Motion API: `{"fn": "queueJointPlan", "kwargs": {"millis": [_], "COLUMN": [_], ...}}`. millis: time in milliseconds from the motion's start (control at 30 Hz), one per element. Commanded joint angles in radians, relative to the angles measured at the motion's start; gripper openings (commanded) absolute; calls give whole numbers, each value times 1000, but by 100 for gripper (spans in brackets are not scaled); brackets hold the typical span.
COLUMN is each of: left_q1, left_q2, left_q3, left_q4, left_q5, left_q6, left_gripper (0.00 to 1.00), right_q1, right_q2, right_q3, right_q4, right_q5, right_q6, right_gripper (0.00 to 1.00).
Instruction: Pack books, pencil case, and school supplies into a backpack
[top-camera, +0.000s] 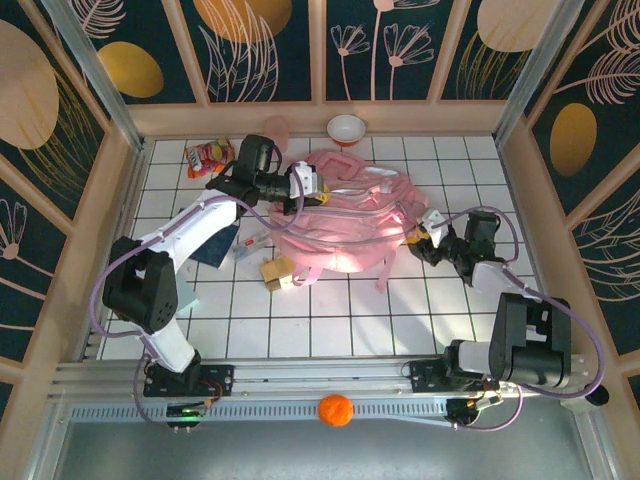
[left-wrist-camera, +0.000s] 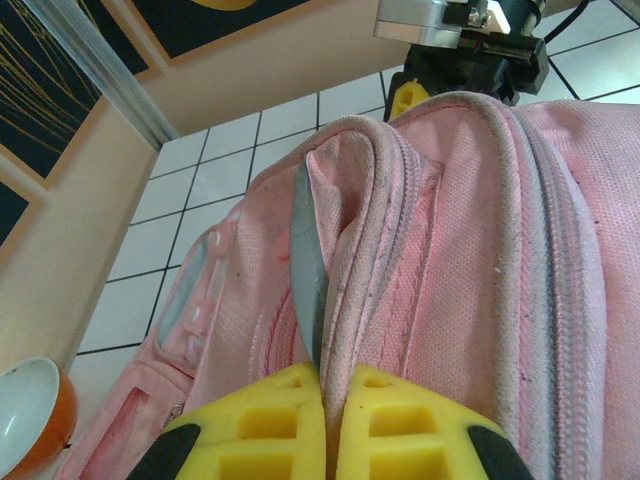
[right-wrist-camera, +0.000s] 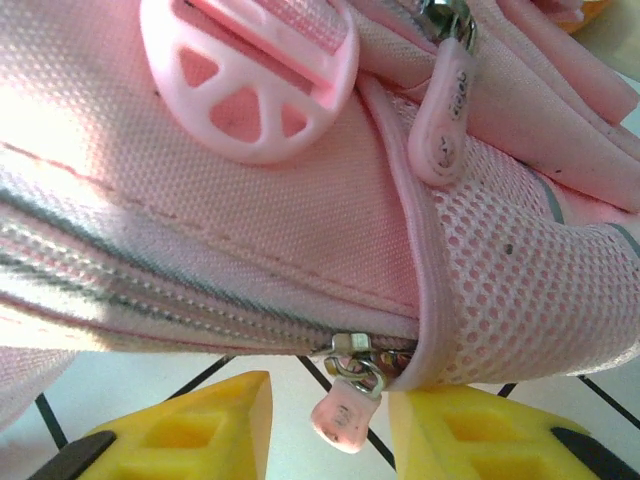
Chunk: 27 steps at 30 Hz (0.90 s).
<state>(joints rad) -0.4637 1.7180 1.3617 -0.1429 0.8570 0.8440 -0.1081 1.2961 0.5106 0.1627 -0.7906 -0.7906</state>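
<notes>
Tiled table (top-camera: 330, 310), blocks (top-camera: 277, 271) unpacked; my left gripper (left-wrist-camera: 335, 385) pinches a fold of the backpack (left-wrist-camera: 470, 250), my right gripper (right-wrist-camera: 330, 395) spread around its zip pull (right-wrist-camera: 340, 418).

The backpack (top-camera: 345, 225) lies in the middle of the table (top-camera: 330, 320). A bowl (top-camera: 347, 128) sits behind it, a packet (top-camera: 208, 154) at the far left, blocks (top-camera: 278, 272) just before its left side.
</notes>
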Motion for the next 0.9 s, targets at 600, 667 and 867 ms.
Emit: {"fn": "queueJointPlan", "kwargs": {"millis": [600, 667, 867], "left_q1": [-1, -6, -42], "left_q2": [-19, -33, -43], "left_q3": [-6, -47, -82], "left_q4": [230, 322, 351], "left_q5": [62, -13, -232], "left_q6": [-112, -183, -194], "left_gripper": [0, 0, 0], "right_q1": [-22, -4, 77], "right_q2": [-38, -61, -132], "right_q3": [62, 71, 134], "right_q4": [-18, -58, -237], "right_q5": [-156, -159, -153], "right_q6": [103, 107, 113], "right_gripper": [0, 0, 0]}}
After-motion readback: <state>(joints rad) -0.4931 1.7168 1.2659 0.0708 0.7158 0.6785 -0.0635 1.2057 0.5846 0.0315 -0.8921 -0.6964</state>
